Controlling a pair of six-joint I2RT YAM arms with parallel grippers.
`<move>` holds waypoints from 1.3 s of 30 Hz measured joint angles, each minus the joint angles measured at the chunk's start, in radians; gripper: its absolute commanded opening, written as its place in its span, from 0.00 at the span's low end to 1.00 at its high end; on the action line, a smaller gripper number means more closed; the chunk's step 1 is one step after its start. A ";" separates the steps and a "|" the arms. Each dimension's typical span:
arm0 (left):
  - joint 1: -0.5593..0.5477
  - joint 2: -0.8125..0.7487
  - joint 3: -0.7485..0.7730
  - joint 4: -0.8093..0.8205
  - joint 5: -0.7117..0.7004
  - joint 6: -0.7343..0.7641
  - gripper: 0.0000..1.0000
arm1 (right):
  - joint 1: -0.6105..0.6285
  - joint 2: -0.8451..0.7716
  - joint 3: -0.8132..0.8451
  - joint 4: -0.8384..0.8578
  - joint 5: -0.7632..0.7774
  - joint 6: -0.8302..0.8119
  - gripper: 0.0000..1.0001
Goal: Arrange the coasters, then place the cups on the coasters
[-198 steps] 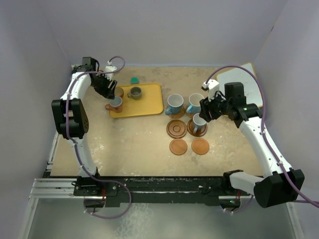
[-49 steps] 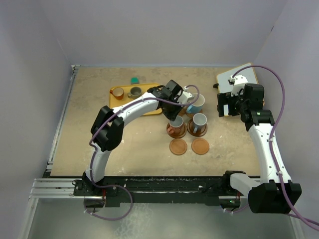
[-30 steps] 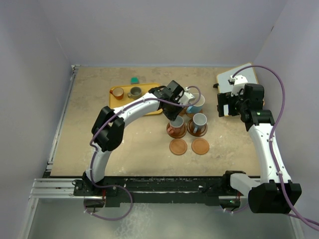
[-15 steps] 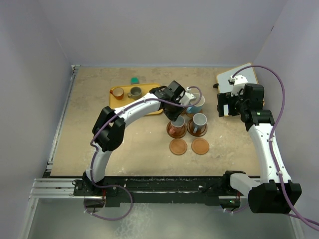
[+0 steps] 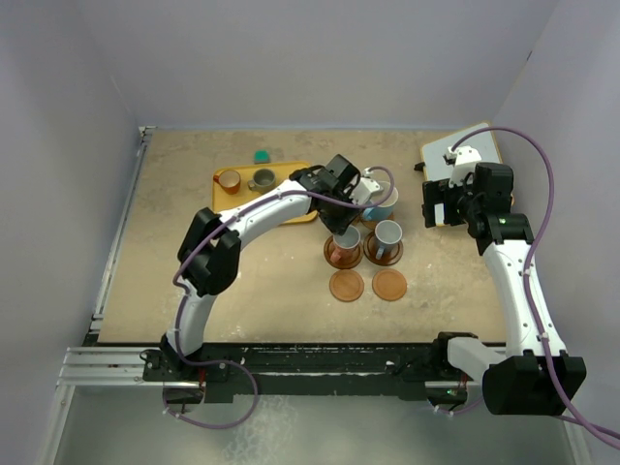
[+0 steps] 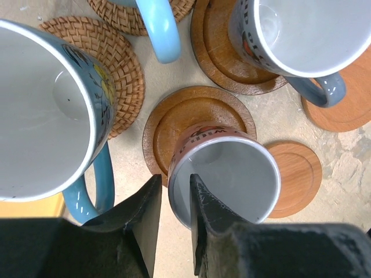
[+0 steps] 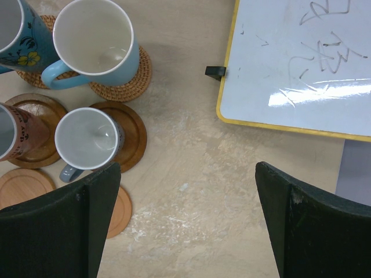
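Observation:
A pink-brown cup stands on a dark ringed coaster. My left gripper straddles its rim, one finger inside and one outside, with a sliver of gap at the outer finger. In the top view that cup sits left of a small pale cup on its own dark coaster. A light blue cup stands behind them on a woven coaster. Two plain coasters lie bare in front. My right gripper hangs wide open over bare table.
A yellow tray at the back left holds an orange-brown cup and a grey cup. A small green object lies behind it. A yellow-framed whiteboard lies at the back right, under the right arm.
The left arm carried the pink-brown cup from the tray to the dark coaster. In the last second its jaws have parted slightly on the rim. The right arm has moved towards the whiteboard.

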 measured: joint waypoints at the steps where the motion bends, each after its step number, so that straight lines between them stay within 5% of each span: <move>1: 0.000 -0.005 0.000 -0.001 0.002 0.003 0.25 | 0.000 0.000 0.000 0.000 0.000 0.000 1.00; 19: 0.033 -0.283 -0.071 0.051 -0.116 0.111 0.42 | 0.000 0.000 0.000 0.000 0.001 0.000 1.00; 31: 0.376 -0.323 -0.139 0.143 -0.089 0.144 0.43 | 0.000 0.000 0.000 0.000 0.001 0.000 1.00; 39: 0.518 -0.190 -0.091 0.179 -0.006 0.167 0.43 | 0.000 0.000 0.000 0.000 0.000 0.000 1.00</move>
